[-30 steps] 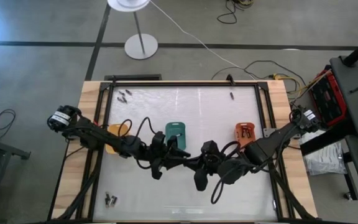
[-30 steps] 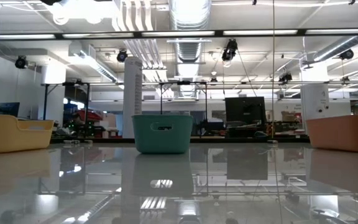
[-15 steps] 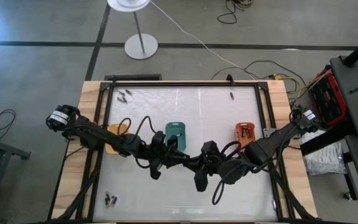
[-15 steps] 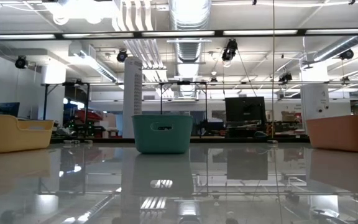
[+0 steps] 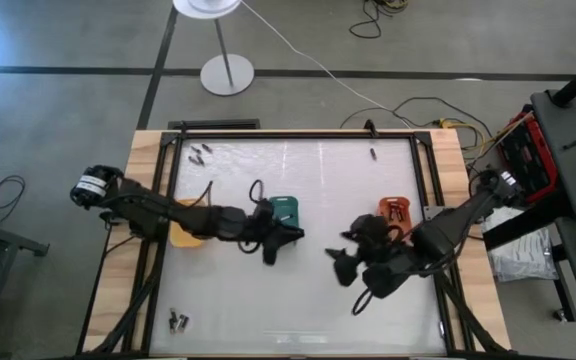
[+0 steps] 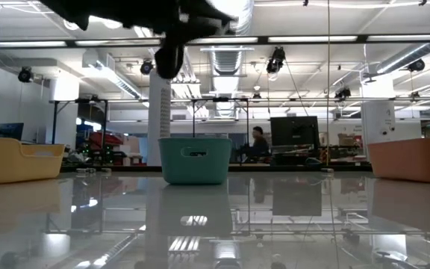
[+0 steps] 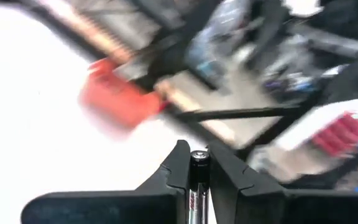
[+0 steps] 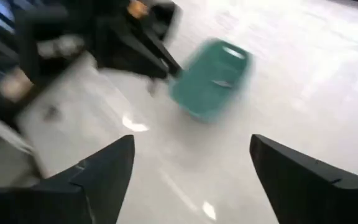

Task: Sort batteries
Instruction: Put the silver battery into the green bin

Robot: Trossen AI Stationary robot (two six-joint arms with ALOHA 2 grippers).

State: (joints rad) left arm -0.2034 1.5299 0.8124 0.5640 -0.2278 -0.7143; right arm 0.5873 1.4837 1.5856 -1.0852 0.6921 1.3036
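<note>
**Both arms pull apart after meeting at mid-table, left one carrying a battery**

Since a second ago, the two arms have separated from the table's centre. Left end effector (image 5: pixel 271 247) now sits beside the green tray (image 5: pixel 284 211), clamped on a single battery (image 7: pixel 199 163): a slim dark cylinder with a silver cap, standing upright between the fingers, with a hint of red lower down. Right end effector (image 5: pixel 345 262) has drawn back toward the orange tray (image 5: pixel 393 214) with its fingers spread wide and nothing between them.

Sorting looks only partly done. Orange tray already holds a few batteries. Loose batteries remain: a cluster at the far left corner (image 5: pixel 199 154), one near the far right edge (image 5: pixel 373 154), and a pair at the near left corner (image 5: pixel 178 321). Yellow tray (image 5: pixel 185 234) is mostly hidden under the left arm, so its contents cannot be told
</note>
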